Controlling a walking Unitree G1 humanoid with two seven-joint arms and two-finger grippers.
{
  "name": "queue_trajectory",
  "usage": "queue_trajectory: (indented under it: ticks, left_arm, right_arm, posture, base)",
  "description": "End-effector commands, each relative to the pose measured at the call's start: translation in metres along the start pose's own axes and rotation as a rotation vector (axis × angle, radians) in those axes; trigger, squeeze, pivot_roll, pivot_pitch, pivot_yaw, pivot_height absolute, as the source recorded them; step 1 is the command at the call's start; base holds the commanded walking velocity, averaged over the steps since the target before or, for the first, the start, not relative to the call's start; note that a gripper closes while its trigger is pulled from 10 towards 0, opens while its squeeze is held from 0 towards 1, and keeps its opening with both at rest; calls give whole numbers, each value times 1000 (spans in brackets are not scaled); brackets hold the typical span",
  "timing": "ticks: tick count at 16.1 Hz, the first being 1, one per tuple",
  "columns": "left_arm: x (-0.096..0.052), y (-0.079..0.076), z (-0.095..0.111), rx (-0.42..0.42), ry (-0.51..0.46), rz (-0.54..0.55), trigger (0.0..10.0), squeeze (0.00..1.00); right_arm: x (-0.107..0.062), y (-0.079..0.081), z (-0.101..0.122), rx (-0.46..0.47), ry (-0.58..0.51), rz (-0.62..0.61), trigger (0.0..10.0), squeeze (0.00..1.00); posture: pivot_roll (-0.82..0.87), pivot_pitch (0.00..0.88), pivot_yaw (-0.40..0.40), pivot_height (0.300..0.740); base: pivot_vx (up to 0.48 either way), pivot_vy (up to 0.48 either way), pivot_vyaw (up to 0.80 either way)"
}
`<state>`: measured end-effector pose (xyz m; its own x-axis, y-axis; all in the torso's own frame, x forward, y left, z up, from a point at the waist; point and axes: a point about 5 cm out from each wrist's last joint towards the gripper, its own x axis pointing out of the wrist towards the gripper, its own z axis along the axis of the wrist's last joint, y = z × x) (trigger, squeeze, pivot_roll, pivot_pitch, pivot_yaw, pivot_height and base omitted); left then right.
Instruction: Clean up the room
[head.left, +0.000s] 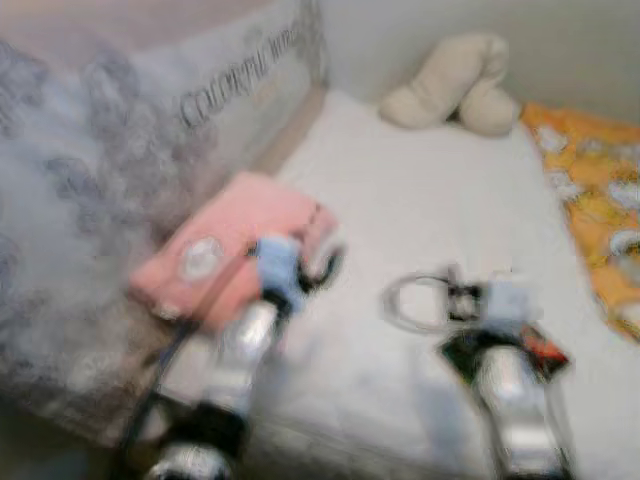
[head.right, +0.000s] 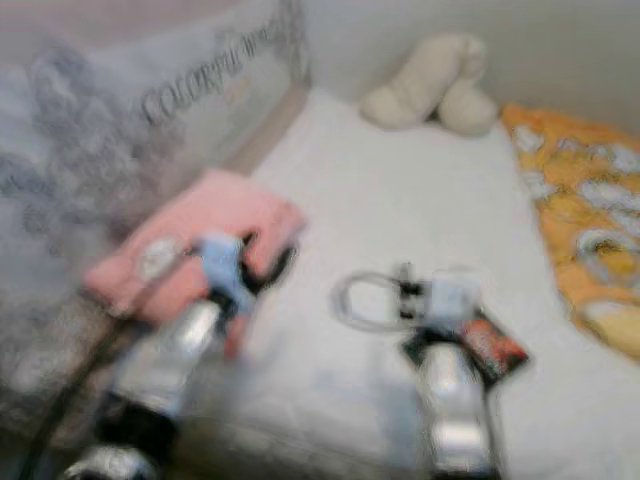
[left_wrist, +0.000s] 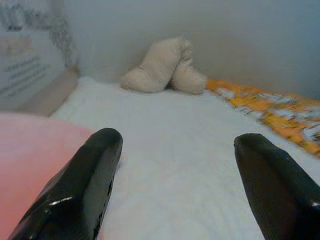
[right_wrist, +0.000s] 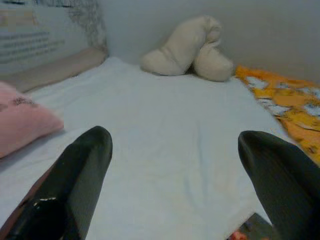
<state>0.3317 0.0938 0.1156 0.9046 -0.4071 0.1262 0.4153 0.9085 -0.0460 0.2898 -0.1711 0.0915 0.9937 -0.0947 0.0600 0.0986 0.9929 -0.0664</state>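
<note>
I have both arms out over the bed (head.left: 430, 210), and the head views are blurred, so I read them loosely. My left gripper (left_wrist: 172, 185) hangs just beside the pink cushion, its 2 fingers spread wide with nothing between them; my right gripper (right_wrist: 175, 185) sits over the bare white sheet, equally wide open and empty. As far as I can judge, the tidying is barely begun: the pink cushion lies loose near the big printed pillow (head.left: 130, 150), a cream plush toy (head.left: 455, 85) is slumped in the far corner against the wall, an orange patterned blanket (head.left: 600, 200) is bunched along the right side, and a small red and black packet (head.right: 492, 350) lies close under my right arm. There is also a pale looped thing (head.left: 415, 300) near my right gripper, but I cannot tell whether it is a cable on the bed or part of the rig. Nothing is in hand yet, so every one of these is left to sort. For room, the middle of the sheet is open and flat. The wall closes off the far side, the pillow hems my left arm, and the blanket's edge bounds my right.
</note>
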Motion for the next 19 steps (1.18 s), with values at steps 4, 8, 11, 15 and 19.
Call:
queue_trajectory:
  ticks: [4,8,11,15,19]
  left_arm:
    - [-1,-10,-12,-31,63,-54,10000,0]
    - [7,5,-22,43,190,-29,10000,0]
    - [12,11,-29,124,271,-30,10000,0]
    - [29,14,-25,238,344,79,10000,0]
    - [30,45,-10,303,323,266,10000,0]
  right_arm:
    - [-10,-13,-14,-66,63,-37,10000,0]
    - [-25,-21,-28,-73,127,-74,10000,0]
    - [-39,-30,-36,-77,173,-102,10000,0]
    - [-59,-28,-39,-80,198,-47,10000,0]
    - [-83,-27,-22,-135,172,40,10000,0]
  posture:
    - [77,0,-6,740]
    - [53,0,0,740]
    - [27,0,-14,740]
    - [-28,12,-35,740]
    - [-113,139,-98,740]
  base:
    - [180,-309,-391]
    - [0,0,-778]
    - [0,0,-773]
    - [0,0,-384]
    - [0,0,0]
